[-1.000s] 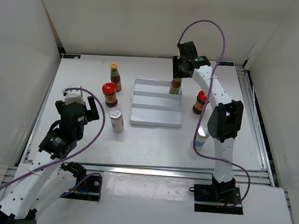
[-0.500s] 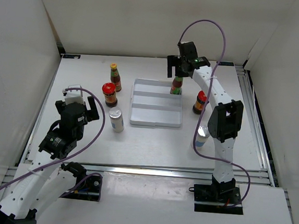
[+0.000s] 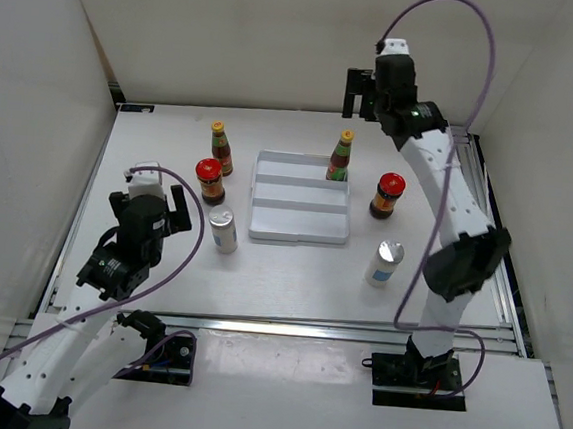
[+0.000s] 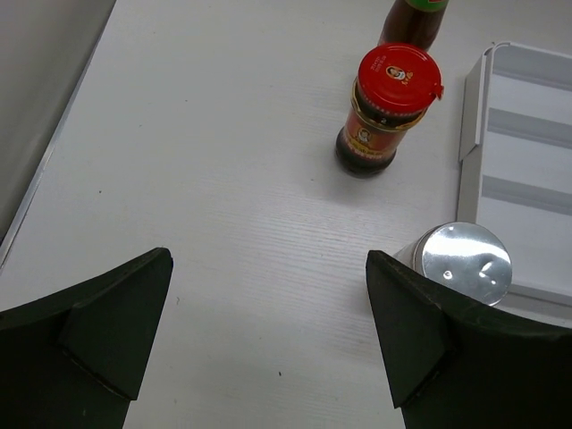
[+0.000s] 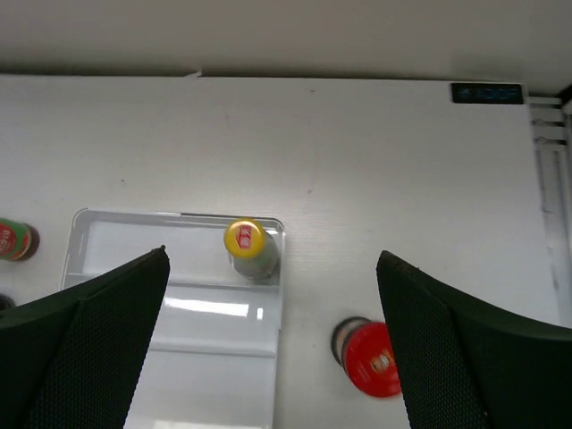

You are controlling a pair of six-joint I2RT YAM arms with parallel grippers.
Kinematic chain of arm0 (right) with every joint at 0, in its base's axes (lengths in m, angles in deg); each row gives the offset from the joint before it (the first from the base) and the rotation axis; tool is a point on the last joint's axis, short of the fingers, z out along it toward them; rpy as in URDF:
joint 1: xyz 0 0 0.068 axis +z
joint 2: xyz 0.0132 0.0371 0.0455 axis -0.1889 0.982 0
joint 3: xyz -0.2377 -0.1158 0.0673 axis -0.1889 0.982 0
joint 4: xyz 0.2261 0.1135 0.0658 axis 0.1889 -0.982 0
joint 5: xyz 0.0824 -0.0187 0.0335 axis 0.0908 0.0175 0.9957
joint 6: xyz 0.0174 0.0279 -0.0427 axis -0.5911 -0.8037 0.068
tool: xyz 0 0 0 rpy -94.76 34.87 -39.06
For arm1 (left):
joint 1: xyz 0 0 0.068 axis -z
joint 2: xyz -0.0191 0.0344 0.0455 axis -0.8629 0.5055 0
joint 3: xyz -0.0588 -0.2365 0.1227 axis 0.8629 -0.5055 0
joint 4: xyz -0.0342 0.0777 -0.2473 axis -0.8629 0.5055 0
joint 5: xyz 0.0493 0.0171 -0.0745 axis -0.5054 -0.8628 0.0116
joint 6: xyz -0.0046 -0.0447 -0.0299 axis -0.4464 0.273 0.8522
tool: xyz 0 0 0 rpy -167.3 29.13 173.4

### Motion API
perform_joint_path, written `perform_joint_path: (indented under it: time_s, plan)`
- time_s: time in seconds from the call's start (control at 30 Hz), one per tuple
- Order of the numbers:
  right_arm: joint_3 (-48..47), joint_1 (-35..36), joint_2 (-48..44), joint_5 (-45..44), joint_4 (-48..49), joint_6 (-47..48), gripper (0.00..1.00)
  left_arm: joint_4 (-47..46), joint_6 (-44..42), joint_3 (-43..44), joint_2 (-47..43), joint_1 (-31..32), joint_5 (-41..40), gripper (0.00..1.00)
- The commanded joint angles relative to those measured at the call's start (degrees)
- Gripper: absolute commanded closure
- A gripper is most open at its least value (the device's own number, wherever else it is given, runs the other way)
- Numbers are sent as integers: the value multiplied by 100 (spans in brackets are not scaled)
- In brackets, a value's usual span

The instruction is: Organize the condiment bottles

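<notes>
A yellow-capped sauce bottle (image 3: 341,156) (image 5: 248,246) stands upright in the back right corner of the white stepped tray (image 3: 298,221) (image 5: 179,308). My right gripper (image 3: 362,93) (image 5: 273,331) hangs open high above and behind it, holding nothing. The second sauce bottle (image 3: 219,146), a red-lidded jar (image 3: 209,180) (image 4: 390,107) and a silver-topped shaker (image 3: 224,231) (image 4: 465,259) stand left of the tray. Right of the tray are another red-lidded jar (image 3: 388,194) (image 5: 374,357) and shaker (image 3: 386,262). My left gripper (image 3: 149,203) (image 4: 268,331) is open over bare table, near the left shaker.
White walls close in the table (image 3: 172,144) on the left, back and right. A metal rail (image 3: 487,212) runs along the right edge. The tray's front and middle steps hold nothing.
My right gripper has opened, let go of the sauce bottle in the tray's back right corner, and lifted up and back. The left arm has barely moved.
</notes>
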Motion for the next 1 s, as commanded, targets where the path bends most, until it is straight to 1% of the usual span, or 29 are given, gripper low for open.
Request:
perform_joint_path:
  time_s: [0.0,0.07,0.1,0.13,0.17,0.2,0.23,0.3,0.33,0.4,0.43,0.5,0.53,0.57,0.67,0.7,0.8,0.9,0.97]
  plan:
    - [587,-17,-1259,-740,171,-134,0,160,48,439,259,-89,163,0]
    - [1087,-17,-1727,-822,92,-284,0,107,101,930,514,-90,259,0]
    - [1638,-69,-2208,-822,92,-363,0,20,101,1115,881,-90,338,0]
    - [1913,-70,-2439,-717,92,-494,0,-85,101,1543,1102,-90,391,0]
    - [2177,-70,-2850,-603,92,-496,0,-217,101,1808,1365,-90,505,0]
    - [2389,-70,-3028,-602,92,-496,0,-218,23,2081,1638,-90,506,0]
    - [2713,-70,-3195,-602,-4,-583,0,-288,22,2614,2206,-90,506,0]
    - [2978,-70,-3668,-549,-188,-654,0,-289,206,3101,2763,-142,436,0]
    - [3093,-70,-3828,-445,-242,-715,0,-349,207,3512,3279,-334,436,0]
    - [3418,-70,-4276,-225,-373,-794,0,-455,207,3857,3774,-659,1363,0]
    - [3515,-70,-4417,2,-426,-794,0,-603,207,4155,4246,-965,1968,0]
    - [3779,-70,-4778,118,-505,-934,0,-675,154,4455,4714,-1170,2341,0]
    - [3875,-70,-4883,171,-576,-935,0,-675,76,4613,5117,-1319,2648,0]
    - [3963,-70,-5058,241,-576,-935,0,-762,-29,4850,5295,-1320,2790,0]
    - [4306,-122,-5183,417,-576,-997,0,-991,-328,4975,5849,-1381,2721,0]
    - [4307,-122,-5183,496,-629,-997,0,-1279,-416,4975,5946,-1382,2721,0]
    - [4132,-122,-5060,681,-927,-927,0,-1755,-820,4914,6237,-1382,2853,0]
    - [4061,-122,-5007,681,-1051,-795,0,-2186,-883,4914,6500,-1513,3195,0]
    - [3991,-122,-5069,812,-1112,-742,0,-2415,-883,4861,6684,-1513,3196,0]
